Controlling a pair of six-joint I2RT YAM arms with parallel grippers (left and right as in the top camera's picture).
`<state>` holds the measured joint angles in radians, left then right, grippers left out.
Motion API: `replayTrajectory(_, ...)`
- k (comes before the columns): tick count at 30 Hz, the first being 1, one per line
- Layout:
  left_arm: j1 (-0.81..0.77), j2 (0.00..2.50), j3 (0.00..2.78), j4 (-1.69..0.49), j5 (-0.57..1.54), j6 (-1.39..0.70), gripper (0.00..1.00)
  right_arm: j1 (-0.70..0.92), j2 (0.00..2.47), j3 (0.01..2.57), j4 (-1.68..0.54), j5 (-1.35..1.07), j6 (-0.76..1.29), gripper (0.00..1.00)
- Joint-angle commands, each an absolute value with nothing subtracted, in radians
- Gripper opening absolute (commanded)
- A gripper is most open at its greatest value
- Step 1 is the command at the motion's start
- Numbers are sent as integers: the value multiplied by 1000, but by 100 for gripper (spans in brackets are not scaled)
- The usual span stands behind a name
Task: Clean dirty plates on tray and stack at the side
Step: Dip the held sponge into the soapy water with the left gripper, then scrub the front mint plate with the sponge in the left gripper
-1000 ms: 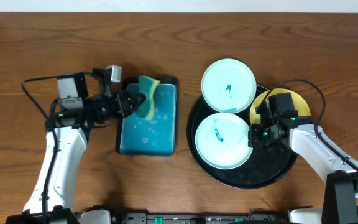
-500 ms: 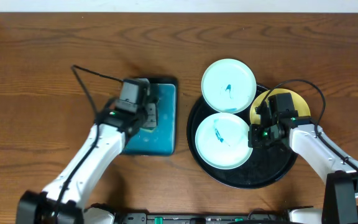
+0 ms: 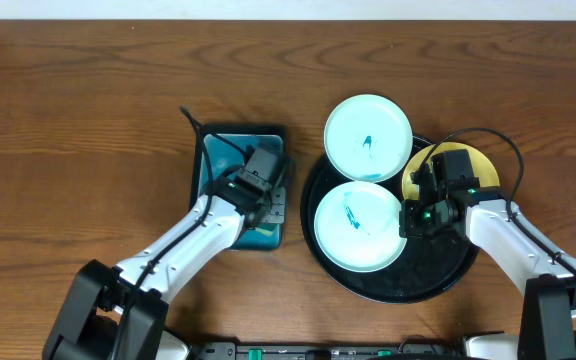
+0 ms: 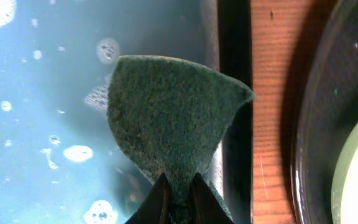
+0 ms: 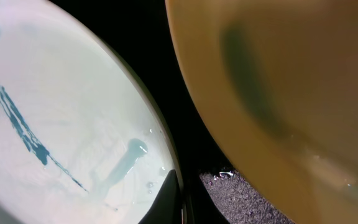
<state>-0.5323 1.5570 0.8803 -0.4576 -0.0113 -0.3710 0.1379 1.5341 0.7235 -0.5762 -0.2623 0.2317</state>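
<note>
Two pale mint-white plates and a yellow one are in the overhead view. The front mint plate (image 3: pixel 358 226) lies on the black tray (image 3: pixel 398 290) and bears teal scribbles (image 5: pixel 23 134). The far mint plate (image 3: pixel 368 138) overlaps the tray's back rim and carries a small teal mark. The yellow plate (image 3: pixel 485 168) is partly hidden under my right arm. My right gripper (image 3: pixel 405 222) (image 5: pixel 180 199) is shut on the front plate's right rim. My left gripper (image 3: pixel 276 205) (image 4: pixel 178 190) is shut on a green sponge (image 4: pixel 173 112) over the right edge of the teal tray.
The teal rectangular tray (image 3: pixel 218 160) holds soapy water with bubbles (image 4: pixel 42 93). A narrow strip of wooden table (image 4: pixel 266 124) separates it from the black tray's rim (image 4: pixel 316 124). Bare wood lies left of the teal tray and right of the black one.
My left arm has swung from the left of the teal tray across it to its right edge, carrying the sponge. The right arm and the plates have not moved.
</note>
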Motion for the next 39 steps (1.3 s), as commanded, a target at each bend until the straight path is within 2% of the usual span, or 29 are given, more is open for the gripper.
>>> replayTrajectory(1,-575,1560,883,-468,-8,-395,7,147,1539,721,-579,-252,250,1)
replayTrajectory(8,-585,1538,884,-492,-40,-409,7,147,1539,721,-579,-251,250,1)
replayTrajectory(15,-585,1382,954,-501,-99,-394,8,147,1539,721,-580,-252,250,1)
replayTrajectory(20,-585,1350,1039,-496,42,-388,7,147,1539,721,-579,-252,250,1)
replayTrajectory(28,-617,1479,1137,-436,163,-403,8,147,1539,721,-579,-252,250,1)
replayTrajectory(39,-851,1726,1137,-319,225,-408,8,147,1539,721,-591,-252,250,1)
